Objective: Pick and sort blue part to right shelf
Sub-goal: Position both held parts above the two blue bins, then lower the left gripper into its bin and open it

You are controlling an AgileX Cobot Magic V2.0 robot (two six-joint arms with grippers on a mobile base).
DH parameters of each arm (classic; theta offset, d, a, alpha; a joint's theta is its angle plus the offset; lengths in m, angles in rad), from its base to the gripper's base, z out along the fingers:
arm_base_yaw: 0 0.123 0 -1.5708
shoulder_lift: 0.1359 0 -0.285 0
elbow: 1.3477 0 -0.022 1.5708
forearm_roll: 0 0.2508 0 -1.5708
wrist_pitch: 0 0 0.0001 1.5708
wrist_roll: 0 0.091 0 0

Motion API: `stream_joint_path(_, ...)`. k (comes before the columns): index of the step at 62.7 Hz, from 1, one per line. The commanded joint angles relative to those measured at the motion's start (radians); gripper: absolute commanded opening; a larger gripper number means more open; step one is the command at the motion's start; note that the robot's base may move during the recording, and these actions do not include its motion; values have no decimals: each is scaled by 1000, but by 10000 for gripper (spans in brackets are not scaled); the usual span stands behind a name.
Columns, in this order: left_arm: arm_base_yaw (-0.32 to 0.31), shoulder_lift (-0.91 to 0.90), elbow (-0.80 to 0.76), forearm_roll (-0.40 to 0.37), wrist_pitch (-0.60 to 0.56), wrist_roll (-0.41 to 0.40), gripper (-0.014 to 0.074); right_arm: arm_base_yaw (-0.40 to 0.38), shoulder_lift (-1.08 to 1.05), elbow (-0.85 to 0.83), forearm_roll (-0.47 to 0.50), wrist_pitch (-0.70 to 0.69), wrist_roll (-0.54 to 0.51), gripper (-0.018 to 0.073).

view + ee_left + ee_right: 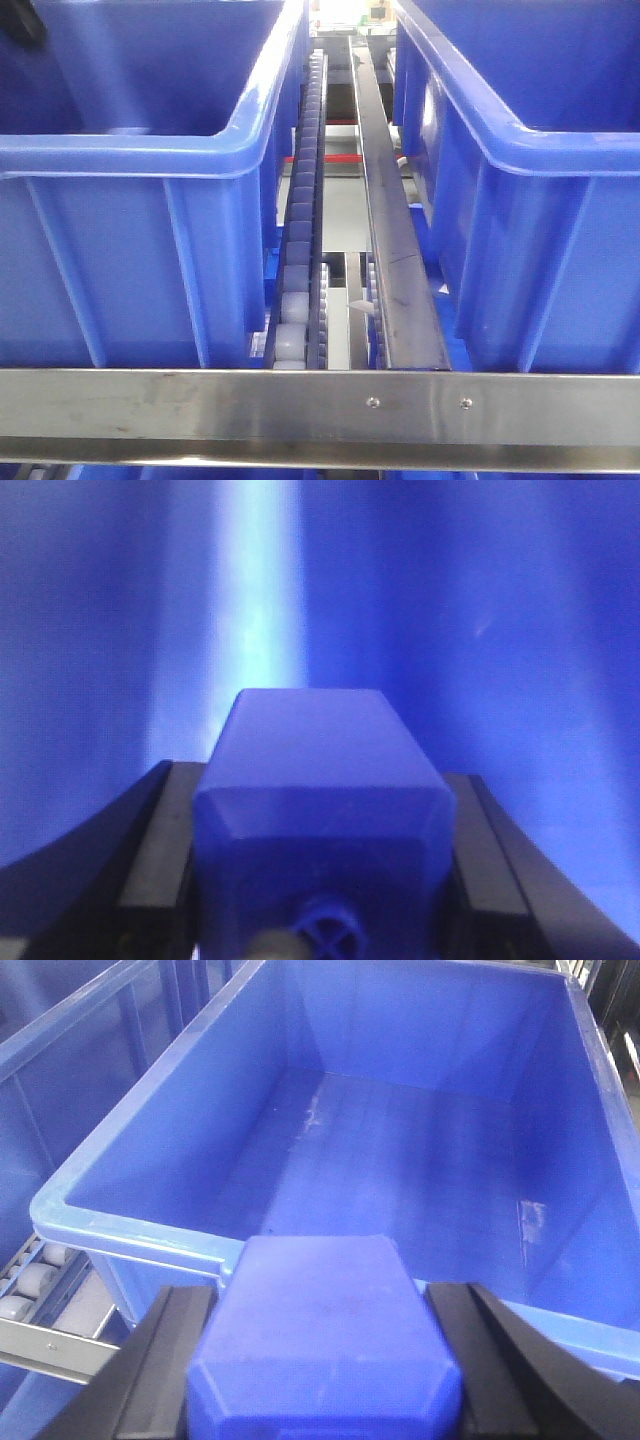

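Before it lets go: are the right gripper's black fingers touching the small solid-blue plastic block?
Touching. Right wrist view: fingers of the right gripper sit flush against both sides of the blue block.

The left gripper (315, 780) is closed, its two dark fingers (165, 850) pressing the sides of a blue part (320, 830). The right gripper (325, 1305) is likewise clamped, its dark fingers (175, 1360) flanking a second blue part (320, 1360) held between them.
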Motion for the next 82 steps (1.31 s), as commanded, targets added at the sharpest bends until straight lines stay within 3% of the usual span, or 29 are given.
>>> stream_joint_path(1, 1, 46, -94, -6, 11, 8, 295, -1, -4, -23, -8, -95, -13, 297)
stream_joint_path(14, 1, 216, -210, -18, 95, 33, 295, -1, -4, -23, -8, -95, -13, 297)
stream_joint_path(36, 1, 339, -221, -28, 120, 41, 309, -1, -4, -23, -8, -93, -13, 297)
stream_joint_path(42, 1, 343, -221, -49, 137, 63, 398, -1, -4, -23, -8, -93, -13, 297)
stream_joint_path(51, 1, 343, -222, -70, 154, 80, 618, -1, -4, -23, -8, -88, -13, 297)
stream_joint_path(56, 1, 341, -226, -89, 163, 87, 673, -1, -4, -23, -8, -87, -13, 297)
stream_joint_path(73, -14, 206, -236, -136, 183, 140, 666, -1, -4, -23, -8, -87, -13, 297)
stream_joint_path(82, -41, 70, -184, -112, 145, 142, 560, -1, -4, -23, -8, -87, -13, 297)
